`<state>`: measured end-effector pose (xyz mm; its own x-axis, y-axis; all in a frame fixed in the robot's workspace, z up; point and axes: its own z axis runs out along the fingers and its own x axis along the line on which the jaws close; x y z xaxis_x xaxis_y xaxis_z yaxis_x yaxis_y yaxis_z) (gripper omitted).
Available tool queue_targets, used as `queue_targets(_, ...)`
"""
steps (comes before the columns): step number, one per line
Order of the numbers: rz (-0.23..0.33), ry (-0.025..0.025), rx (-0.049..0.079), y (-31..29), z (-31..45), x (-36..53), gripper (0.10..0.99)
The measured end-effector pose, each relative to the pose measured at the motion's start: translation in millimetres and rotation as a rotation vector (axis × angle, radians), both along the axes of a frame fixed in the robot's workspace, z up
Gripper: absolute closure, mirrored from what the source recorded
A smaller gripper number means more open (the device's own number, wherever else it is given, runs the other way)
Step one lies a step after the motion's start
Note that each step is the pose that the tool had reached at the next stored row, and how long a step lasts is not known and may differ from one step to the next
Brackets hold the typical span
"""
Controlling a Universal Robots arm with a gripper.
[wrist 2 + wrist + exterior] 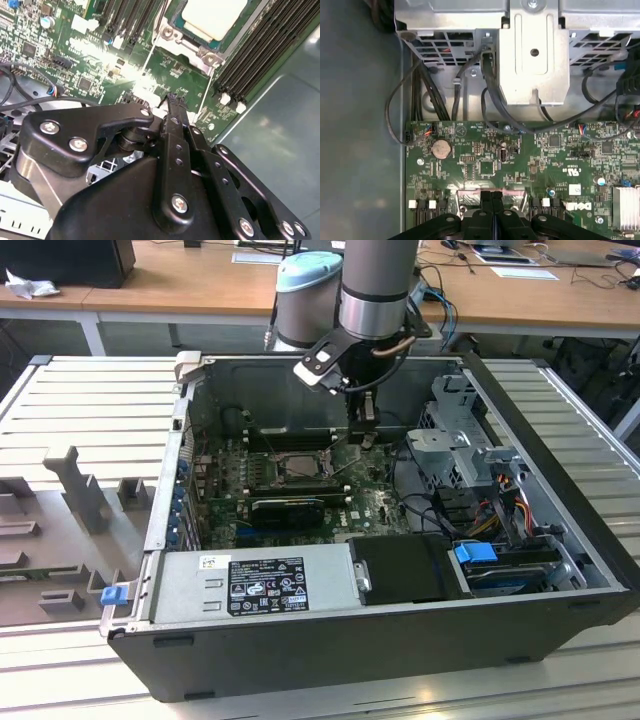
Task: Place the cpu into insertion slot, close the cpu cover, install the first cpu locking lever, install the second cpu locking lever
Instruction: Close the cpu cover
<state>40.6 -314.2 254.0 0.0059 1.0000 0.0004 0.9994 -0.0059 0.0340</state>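
Note:
The insertion slot [290, 468] sits in the middle of the motherboard inside the open computer case. In the second wrist view the cpu [212, 17] lies flat in it, pale top up. The dull silver cpu cover [188, 48] frames the chip, with a screw at each visible corner. My gripper [362, 432] hangs just above the board, a short way toward the exterior view's right of the slot. Its black fingers are pressed together with nothing between them, as both wrist views show at the gripper [172, 97] [492, 199]. A thin wire lever [152, 42] runs beside the cover.
A black ribbed heatsink [288, 508] lies just in front of the slot. Memory slots [255, 60] flank the socket. A metal drive cage [460, 445] with cables stands to the exterior view's right. The power supply [255, 585] lines the near wall. Case walls [185, 430] enclose the board.

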Motion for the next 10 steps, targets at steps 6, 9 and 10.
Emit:
queue_targets(6,0.000,0.0023,0.000,0.0,0.0,11.3,0.980)
queue_targets(9,0.000,0.0048,0.000,0.0,-0.1,19.4,0.980)
queue_targets(10,0.000,0.0053,0.000,0.1,-0.5,21.9,0.980)
